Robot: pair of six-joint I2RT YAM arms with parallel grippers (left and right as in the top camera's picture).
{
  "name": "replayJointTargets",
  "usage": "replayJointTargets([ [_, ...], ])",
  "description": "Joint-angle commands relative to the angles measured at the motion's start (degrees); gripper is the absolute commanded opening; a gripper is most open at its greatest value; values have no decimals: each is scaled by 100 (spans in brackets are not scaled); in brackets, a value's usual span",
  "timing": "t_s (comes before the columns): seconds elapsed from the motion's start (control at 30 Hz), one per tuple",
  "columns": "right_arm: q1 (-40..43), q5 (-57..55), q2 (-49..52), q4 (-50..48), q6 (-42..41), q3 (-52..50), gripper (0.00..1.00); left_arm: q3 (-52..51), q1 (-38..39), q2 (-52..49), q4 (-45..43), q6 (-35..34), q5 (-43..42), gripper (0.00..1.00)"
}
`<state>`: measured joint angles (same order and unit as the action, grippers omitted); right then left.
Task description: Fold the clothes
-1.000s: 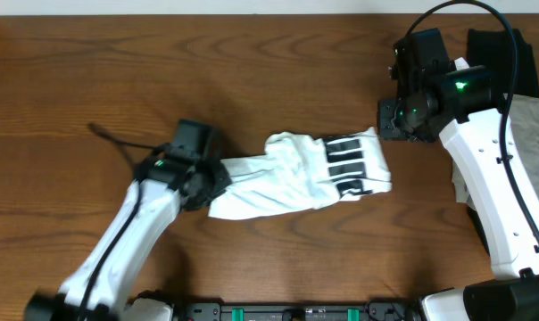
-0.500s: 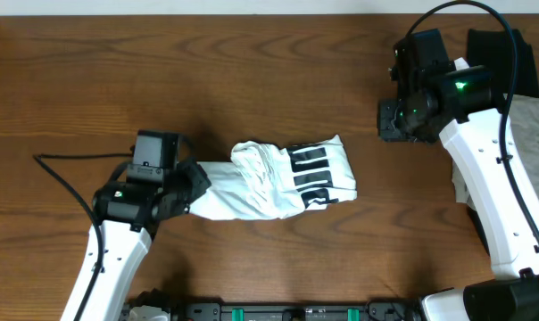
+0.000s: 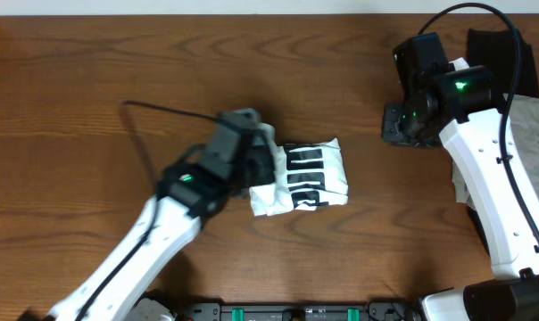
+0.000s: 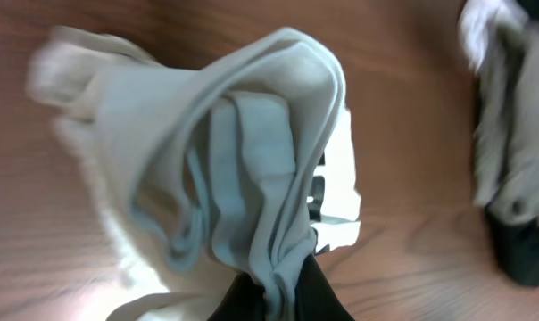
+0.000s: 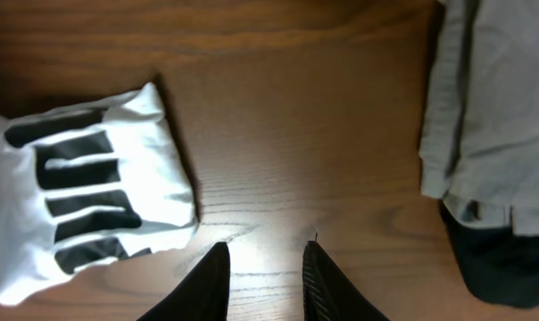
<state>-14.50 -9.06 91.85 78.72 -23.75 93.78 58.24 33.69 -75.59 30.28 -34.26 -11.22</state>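
The wooden table (image 3: 91,80) is carrying everything, and no basket or bin is showing in any view, so the garments are lying straight on the wood. The left arm is reaching in from the near edge toward the table's middle, where the white T-shirt (image 3: 298,183) is sitting as a compact bundle with its black striped print (image 5: 73,192) facing up. At the right edge a grey-beige garment (image 5: 493,107) is lying against a black garment (image 5: 506,259). The left gripper (image 4: 274,299) is pinching a gathered ridge of the shirt's cloth above the bundle, which looks like a fold being carried across. The right gripper (image 5: 265,272) is hovering near the shirt's right edge with its fingers parted and nothing between them. Next, the left one is likely needing to lay that layer flat and let go without dragging the bundle.
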Motion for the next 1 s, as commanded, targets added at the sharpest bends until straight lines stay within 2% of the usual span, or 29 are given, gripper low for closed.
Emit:
replayJointTargets([
  [0.0, 42, -299, -116, 42, -496, -17, 26, 111, 356, -389, -177, 560, 39, 6],
  [0.23, 142, -293, -122, 59, -623, -17, 26, 138, 776, -1023, -588, 876, 55, 6],
  [0.43, 142, -249, -122, 70, -623, -17, 26, 136, 1043, -1362, -1287, 874, 57, 6],
  [0.83, 131, -79, -122, 122, -623, -17, 26, 136, 1139, -2409, -2238, 850, -28, 5],
  [0.9, 131, -76, -122, 127, -623, -17, 26, 136, 1139, -2492, -2413, 848, -31, 13],
  [0.97, 131, -76, -122, 125, -625, -17, 26, 138, 1139, -2505, -2514, 839, -33, 28],
])
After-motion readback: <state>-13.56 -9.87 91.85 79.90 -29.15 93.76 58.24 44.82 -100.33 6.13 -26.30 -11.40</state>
